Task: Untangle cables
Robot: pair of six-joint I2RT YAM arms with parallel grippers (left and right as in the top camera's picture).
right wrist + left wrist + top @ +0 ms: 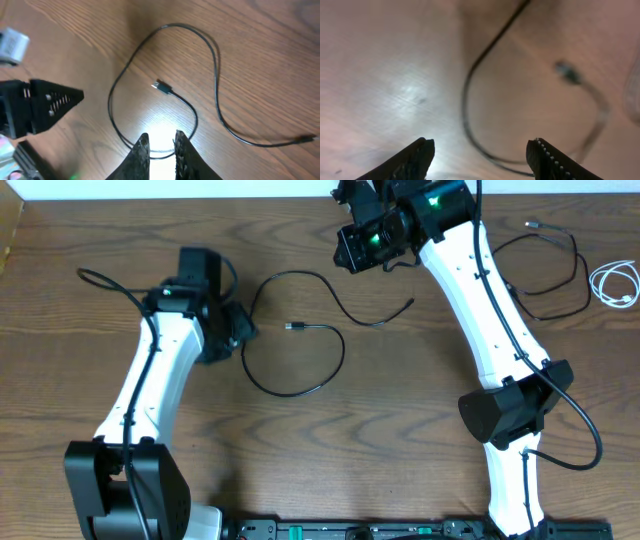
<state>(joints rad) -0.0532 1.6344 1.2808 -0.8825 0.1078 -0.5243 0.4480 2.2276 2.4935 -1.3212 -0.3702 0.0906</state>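
Note:
A long black cable (318, 328) lies spread in a loose loop on the middle of the table, its plug (162, 87) inside the loop. My left gripper (243, 330) is well above the loop's left side. It is open wide (481, 150), and the cable (465, 100) curves on the table below its fingertips, untouched. My right gripper (352, 248) hangs high over the far edge. Its jaws (161, 142) stand a narrow gap apart with nothing between them. A second black cable (583, 275) and a coiled white cable (613, 283) lie apart at the far right.
The wooden table (400, 430) carries only the cables. The left gripper's black fingers (55, 100) show at the left of the right wrist view. The right arm's own thick wire (585, 430) hangs beside its base. The table's far edge (150, 198) runs along the top.

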